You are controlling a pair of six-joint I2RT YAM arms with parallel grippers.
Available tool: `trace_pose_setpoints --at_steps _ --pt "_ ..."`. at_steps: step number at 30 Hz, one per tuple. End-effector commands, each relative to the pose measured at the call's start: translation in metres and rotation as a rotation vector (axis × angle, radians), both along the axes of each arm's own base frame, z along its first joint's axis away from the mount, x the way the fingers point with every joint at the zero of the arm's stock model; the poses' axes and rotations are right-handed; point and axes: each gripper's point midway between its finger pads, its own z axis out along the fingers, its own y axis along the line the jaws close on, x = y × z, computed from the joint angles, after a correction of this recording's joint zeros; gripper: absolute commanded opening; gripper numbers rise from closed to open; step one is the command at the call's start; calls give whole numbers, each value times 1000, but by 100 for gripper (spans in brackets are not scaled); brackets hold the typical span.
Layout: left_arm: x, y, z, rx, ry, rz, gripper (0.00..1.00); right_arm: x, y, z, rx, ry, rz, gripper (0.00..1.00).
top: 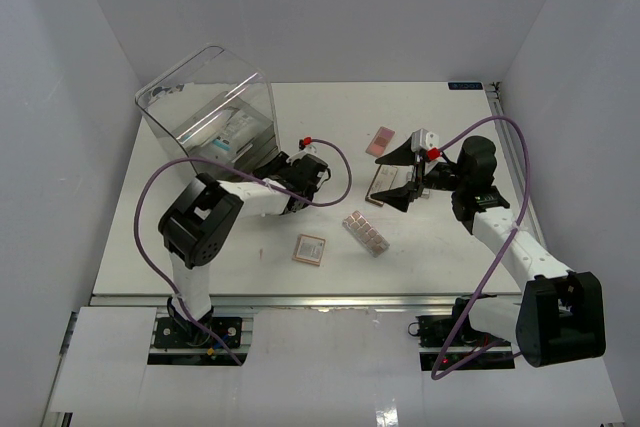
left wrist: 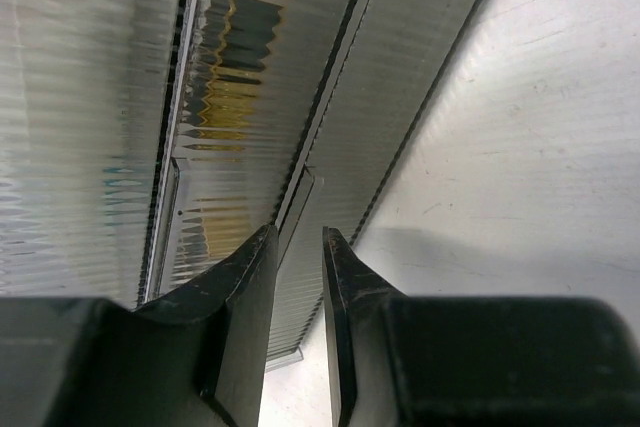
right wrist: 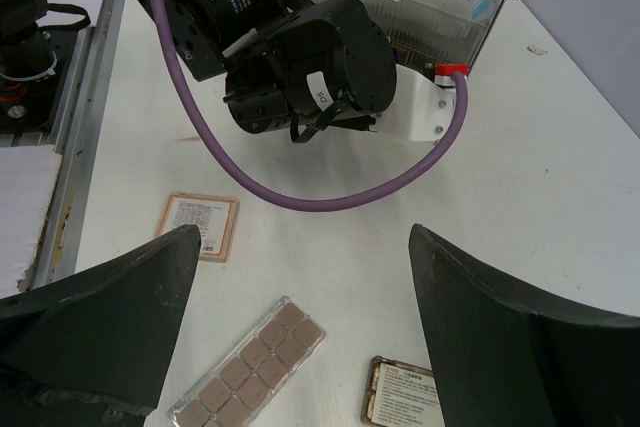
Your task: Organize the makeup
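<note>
Where L gripper (left wrist: pixel 298 247) sits: just beside clear box (top: pixel 190 65) wall, low down.
L jaws: narrow gap, nothing seen betw. them.
R gripper (top: pixel 400 179): jaws wide apart, empty, above table (top: pixel 460 247).
Makeup on table: pink palette (top: pixel 381 140), pan strip (top: pixel 366 233), square palette (top: pixel 310 248), labelled palette (right wrist: pixel 400 392).
Makeup in box: sachets (top: pixel 225 132), black-gold palette (left wrist: pixel 235 67).
</note>
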Motion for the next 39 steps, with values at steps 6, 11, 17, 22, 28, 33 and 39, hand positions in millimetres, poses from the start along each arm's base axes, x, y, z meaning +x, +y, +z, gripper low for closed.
trace_pose_setpoints --at_steps 6,11,17,22,28,33,39 --pt "10 14 -1 23 -23 58 36 0 -2 5 4 -28 9 91" --pt "12 19 -6 33 -16 74 36 0 -3 5 4 -27 7 91" --pt "13 22 -9 52 -18 91 35 0 -3 5 4 -25 9 91" --pt "13 24 -14 61 -12 96 30 0 -3 4 4 -24 8 91" --pt "11 24 -17 56 -8 97 9 0 -3 4 4 -23 10 91" --pt "6 24 -17 19 -2 103 0 0 -4 4 4 -22 9 91" --pt "-6 0 -6 -62 -27 70 0 0 -4 4 4 -21 9 91"
